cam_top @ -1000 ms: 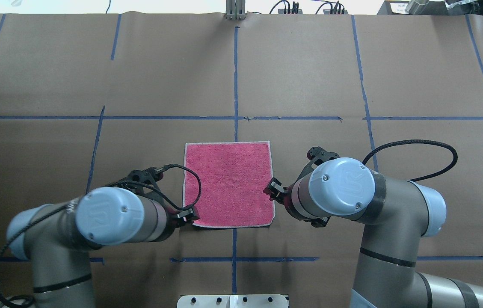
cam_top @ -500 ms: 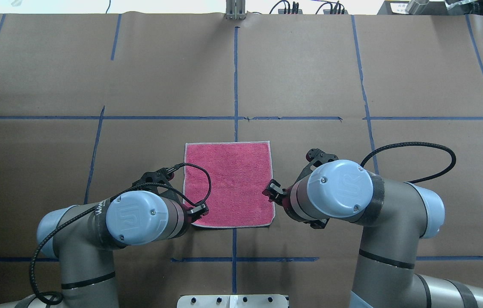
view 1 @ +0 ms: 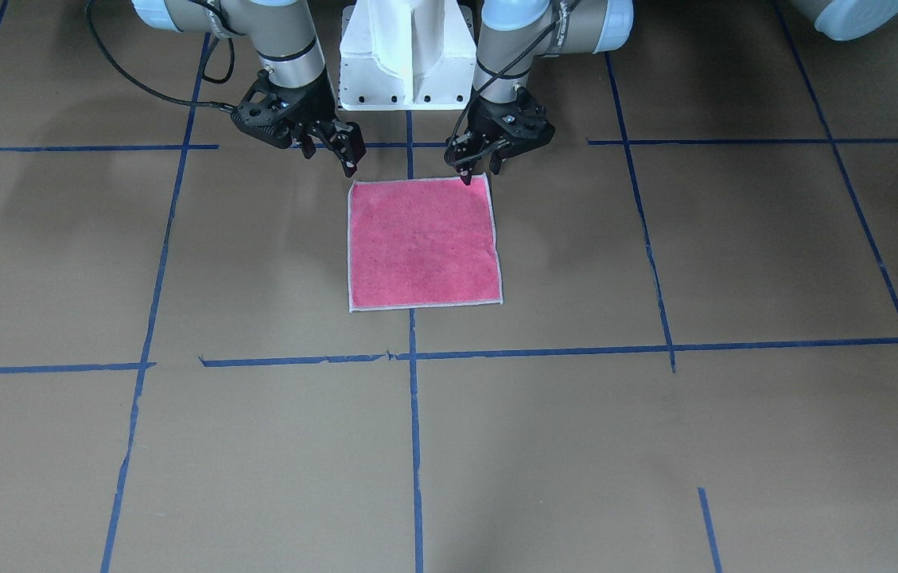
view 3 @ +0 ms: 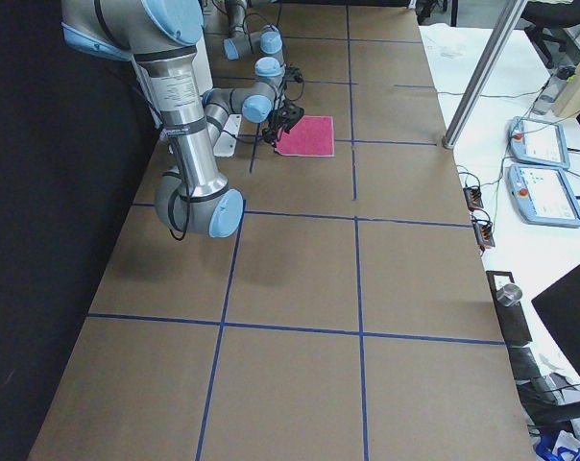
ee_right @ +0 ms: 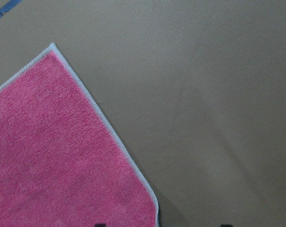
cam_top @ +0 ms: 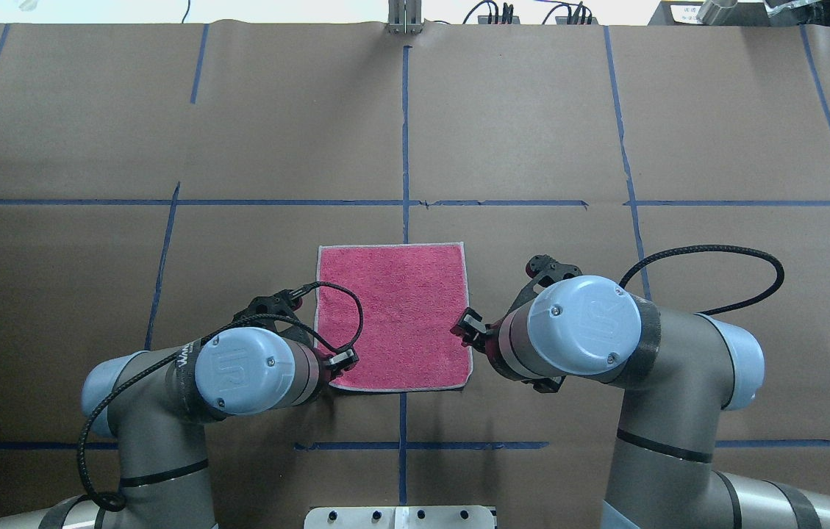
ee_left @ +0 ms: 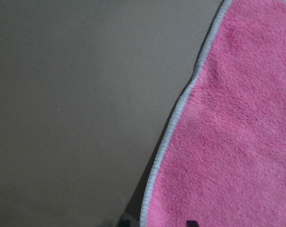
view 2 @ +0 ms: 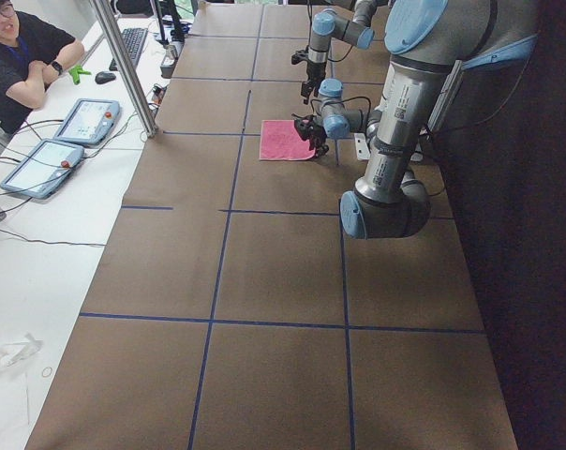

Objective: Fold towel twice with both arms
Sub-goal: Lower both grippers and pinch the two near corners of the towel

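The towel point(cam_top: 392, 316) is seen lying flat, pink face up, between the two grippers. The left gripper point(view 1: 480, 174) is held spread over one near corner, a finger apparently touching the cloth. The right gripper point(view 1: 331, 159) is likewise unclenched, astride the edge by the other.

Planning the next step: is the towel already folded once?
No, the towel lies flat as a full square, pink face up, with its pale stitched edge showing on all four sides.
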